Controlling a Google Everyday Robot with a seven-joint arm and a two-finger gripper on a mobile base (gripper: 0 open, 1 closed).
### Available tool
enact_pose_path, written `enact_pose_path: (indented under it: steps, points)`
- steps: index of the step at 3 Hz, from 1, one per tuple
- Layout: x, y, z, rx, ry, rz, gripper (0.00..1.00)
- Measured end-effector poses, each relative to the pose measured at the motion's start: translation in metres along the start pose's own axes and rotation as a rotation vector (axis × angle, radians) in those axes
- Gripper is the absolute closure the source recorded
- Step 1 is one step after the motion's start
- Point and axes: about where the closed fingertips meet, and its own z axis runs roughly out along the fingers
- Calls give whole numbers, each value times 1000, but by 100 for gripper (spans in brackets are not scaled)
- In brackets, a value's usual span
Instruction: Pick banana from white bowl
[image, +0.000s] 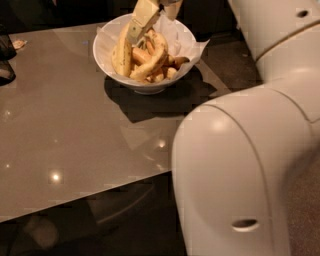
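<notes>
The white bowl (146, 88) stands at the far middle of the grey table (70, 130), lined with crinkled white paper (199, 49). In it lie the slim curved speckled banana (154, 59), a thicker pale banana (121, 54) on the left, and small orange-yellow fruits (171, 71). My gripper (134, 36) comes down from the top edge into the bowl. Its tip sits between the thick banana and the slim banana, at their upper ends.
My white arm (240, 165) fills the right foreground and hides the table's right side. Dark objects (6, 60) stand at the table's far left edge. The table's front edge runs across the lower left, with dark floor below.
</notes>
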Motion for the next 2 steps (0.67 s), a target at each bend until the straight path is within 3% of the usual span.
enact_pose_path:
  steps: [2]
  points:
    - [-11,-17,31,4,21,69,17]
